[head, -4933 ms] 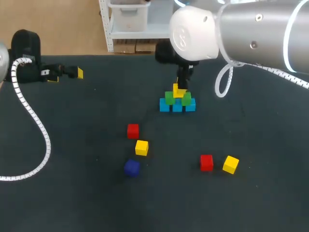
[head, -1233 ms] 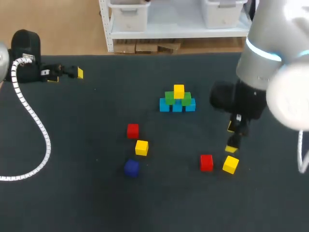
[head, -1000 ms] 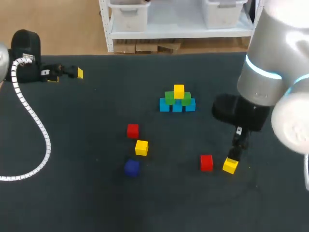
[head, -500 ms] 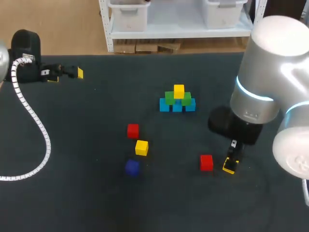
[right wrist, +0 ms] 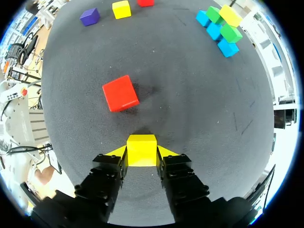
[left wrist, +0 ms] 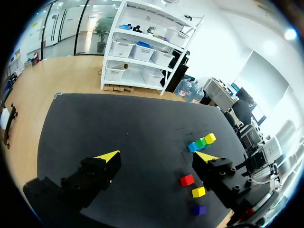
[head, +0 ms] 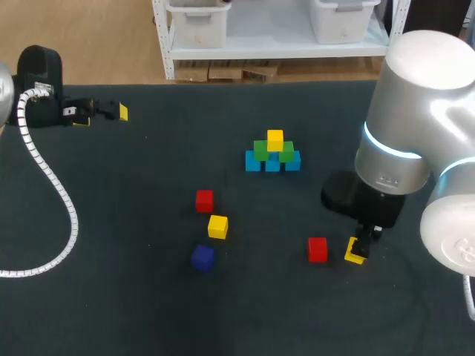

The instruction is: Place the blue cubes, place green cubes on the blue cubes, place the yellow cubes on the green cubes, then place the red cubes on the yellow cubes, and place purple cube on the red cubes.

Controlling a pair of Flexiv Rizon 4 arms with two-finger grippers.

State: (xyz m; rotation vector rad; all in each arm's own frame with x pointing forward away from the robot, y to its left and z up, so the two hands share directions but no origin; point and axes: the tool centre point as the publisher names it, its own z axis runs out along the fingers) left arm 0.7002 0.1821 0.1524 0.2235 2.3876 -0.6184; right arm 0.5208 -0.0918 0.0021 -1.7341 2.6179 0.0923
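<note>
Head view: right claw (head: 359,250) now lowered, clasping yellow cube (right wrist: 141,148).

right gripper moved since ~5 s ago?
Yes. The right gripper left the stack and came toward the table's near right, now down around the yellow cube beside the red cube.

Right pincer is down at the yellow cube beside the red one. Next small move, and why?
Probably lift straight up: the right pincer looks shut on the yellow cube, which sits on the table, with the red cube close ahead.
</note>
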